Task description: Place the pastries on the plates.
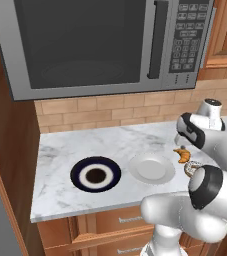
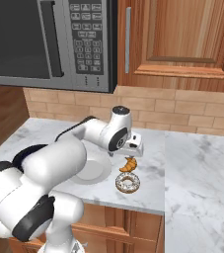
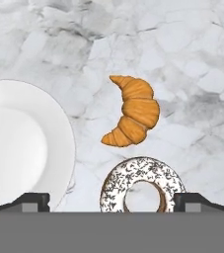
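Observation:
A golden croissant [image 3: 135, 111] lies on the marble counter, with the speckled ring doughnut [image 3: 143, 185] just beside it. My gripper [image 3: 114, 201] hovers above the two pastries, open and holding nothing, its fingertips [image 3: 32, 200] spread wide to either side of the doughnut. The plain white plate [image 3: 19, 143] sits bare next to the pastries. From the left base view the dark navy plate [image 1: 95, 174] lies left of the white plate [image 1: 151, 167], the croissant [image 1: 182, 155] lies to its right, and my arm partly hides the doughnut [image 1: 191, 167]. The right base view shows the gripper [image 2: 133, 150] over the croissant [image 2: 129, 164] and doughnut [image 2: 128, 183].
A microwave [image 1: 105, 45] hangs above the counter, against a brick backsplash [image 1: 110, 112]. Wooden cabinets [image 2: 177, 39] stand to the right of it. The counter's front edge [image 1: 85, 212] runs close to both plates. More marble counter [image 2: 202, 173] stretches to the right.

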Robot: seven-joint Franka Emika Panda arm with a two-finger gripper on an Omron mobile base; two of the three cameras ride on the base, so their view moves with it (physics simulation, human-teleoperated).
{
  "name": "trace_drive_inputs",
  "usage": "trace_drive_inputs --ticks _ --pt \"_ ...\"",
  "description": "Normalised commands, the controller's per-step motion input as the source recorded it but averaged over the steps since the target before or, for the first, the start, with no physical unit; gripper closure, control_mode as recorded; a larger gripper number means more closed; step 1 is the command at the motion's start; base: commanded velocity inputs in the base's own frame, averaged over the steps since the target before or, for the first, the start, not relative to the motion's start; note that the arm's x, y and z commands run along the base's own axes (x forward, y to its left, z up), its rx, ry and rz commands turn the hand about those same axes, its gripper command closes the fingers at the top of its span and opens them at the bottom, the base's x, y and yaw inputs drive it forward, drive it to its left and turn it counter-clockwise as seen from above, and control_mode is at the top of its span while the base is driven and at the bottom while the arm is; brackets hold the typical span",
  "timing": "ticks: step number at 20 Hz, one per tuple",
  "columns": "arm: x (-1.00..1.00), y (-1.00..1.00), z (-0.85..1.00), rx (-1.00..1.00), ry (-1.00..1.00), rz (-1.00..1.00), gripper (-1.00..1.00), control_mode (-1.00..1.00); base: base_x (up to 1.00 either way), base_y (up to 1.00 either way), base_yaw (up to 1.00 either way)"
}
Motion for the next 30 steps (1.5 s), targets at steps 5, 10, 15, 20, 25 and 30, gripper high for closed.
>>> trace_drive_inputs --ticks 5,10,15,20,25,30 --pt "0.28 -0.13 -0.13 0.0 0.0 0.0 -1.0 -1.0 0.0 0.0 0.0" --pt "0.24 -0.07 -0.01 0.0 0.0 0.0 -1.0 -1.0 0.0 0.0 0.0" --pt "0.18 -0.23 -0.21 0.0 0.0 0.0 -1.0 -1.0 0.0 0.0 0.0" --pt "0.25 -0.05 -0.21 0.0 0.0 0.0 -1.0 -1.0 0.0 0.0 0.0" --pt "0.03 -0.03 -0.2 0.0 0.01 0.0 -1.0 -1.0 0.0 0.0 0.0" --pt "0.0 0.0 -0.3 0.0 0.02 0.0 -1.0 -1.0 0.0 0.0 0.0"
